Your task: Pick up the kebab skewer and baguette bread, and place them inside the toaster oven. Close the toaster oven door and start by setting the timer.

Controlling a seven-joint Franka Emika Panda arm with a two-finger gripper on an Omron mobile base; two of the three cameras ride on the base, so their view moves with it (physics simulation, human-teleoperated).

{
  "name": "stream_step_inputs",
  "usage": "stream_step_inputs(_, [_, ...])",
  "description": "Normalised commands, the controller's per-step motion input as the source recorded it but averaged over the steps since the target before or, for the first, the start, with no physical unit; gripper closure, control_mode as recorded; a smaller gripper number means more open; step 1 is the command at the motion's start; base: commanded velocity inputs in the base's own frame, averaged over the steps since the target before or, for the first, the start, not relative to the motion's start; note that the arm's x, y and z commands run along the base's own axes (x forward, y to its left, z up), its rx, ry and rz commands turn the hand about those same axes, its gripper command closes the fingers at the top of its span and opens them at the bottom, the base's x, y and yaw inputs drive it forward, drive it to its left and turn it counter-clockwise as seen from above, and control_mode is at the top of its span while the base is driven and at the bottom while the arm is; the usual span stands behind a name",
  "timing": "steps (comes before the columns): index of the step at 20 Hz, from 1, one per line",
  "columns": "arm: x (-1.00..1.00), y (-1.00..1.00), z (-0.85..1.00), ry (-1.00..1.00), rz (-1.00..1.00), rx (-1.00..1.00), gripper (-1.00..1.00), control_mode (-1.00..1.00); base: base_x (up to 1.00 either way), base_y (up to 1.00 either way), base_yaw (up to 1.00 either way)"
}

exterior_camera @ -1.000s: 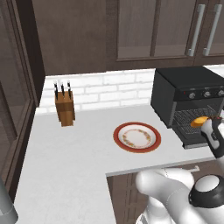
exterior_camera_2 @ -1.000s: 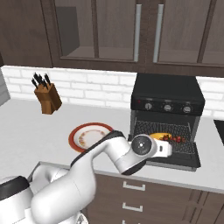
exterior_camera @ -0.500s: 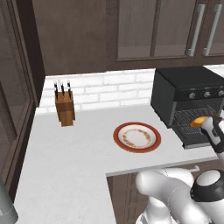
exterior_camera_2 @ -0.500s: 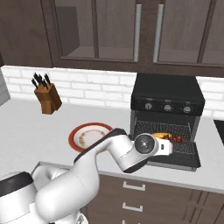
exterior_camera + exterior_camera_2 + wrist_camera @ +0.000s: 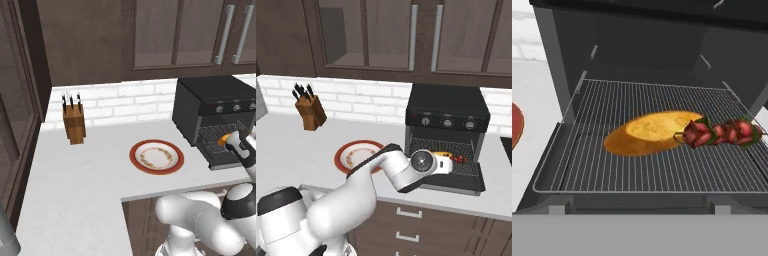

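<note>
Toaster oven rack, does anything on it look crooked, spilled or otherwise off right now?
Nothing spilled or damaged. The baguette bread lies flat on the wire rack, and the kebab skewer rests with its left end against the loaf. The toaster oven door hangs open.

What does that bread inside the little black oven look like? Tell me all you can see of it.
The baguette bread is a short, stubby loaf, golden-orange around its crust with a paler yellow face turned upward. It lies flat on the wire rack inside the open toaster oven, roughly at the rack's middle. The kebab skewer lies at its right end, its tip overlapping the loaf.
</note>
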Motion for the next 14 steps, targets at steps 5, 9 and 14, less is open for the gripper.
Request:
stream_step_inputs(5, [0.14, -0.19, -0.29, -0.12, 0.12, 0.06, -1.0, -1.0, 0.0, 0.0, 0.0])
stream_step_inputs(9, [0.03, -0.17, -0.27, -0.05, 0.12, 0.04, -1.0, -1.0, 0.0, 0.0, 0.0])
stream_step_inputs(14, [0.0, -0.09, -0.12, 0.0, 0.04, 0.0, -1.0, -1.0, 0.0, 0.0, 0.0])
